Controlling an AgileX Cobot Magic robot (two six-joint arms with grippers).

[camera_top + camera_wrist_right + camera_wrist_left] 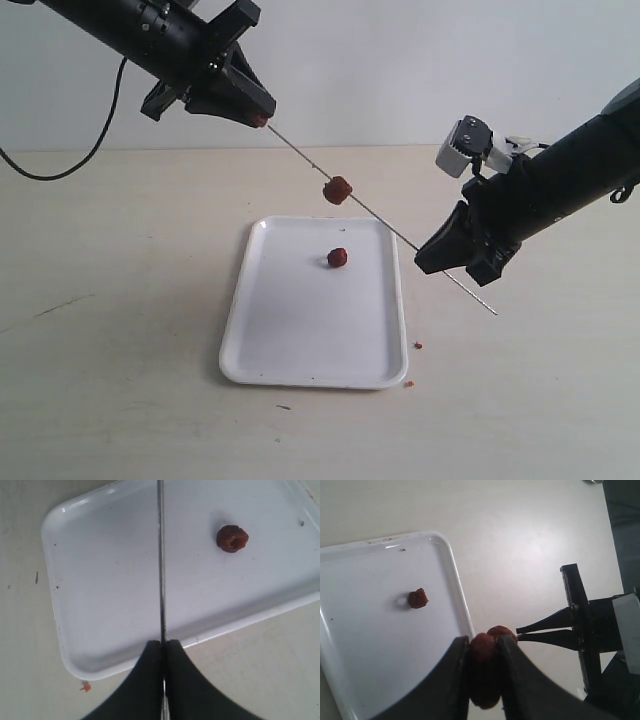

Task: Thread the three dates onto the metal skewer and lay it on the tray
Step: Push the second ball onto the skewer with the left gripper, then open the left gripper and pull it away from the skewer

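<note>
The thin metal skewer (pixel 385 222) slants in the air over the white tray (pixel 300 350). My right gripper (pixel 432 256) is shut on its lower part, also seen in the right wrist view (pixel 164 642) with the skewer (pixel 161 565) running out from between the jaws. My left gripper (pixel 262 118) is shut on one date (pixel 484 655) at the skewer's upper end. A second date (pixel 338 190) sits threaded midway along the rod. The third date (pixel 338 257) lies loose on the tray, and shows in both wrist views (pixel 418 598) (pixel 232 538).
Tiny reddish crumbs (pixel 418 346) lie on the beige table off the tray's near right corner. A black cable (pixel 60 170) loops at the far left. The right arm's camera housing (pixel 465 145) sticks up above the right gripper.
</note>
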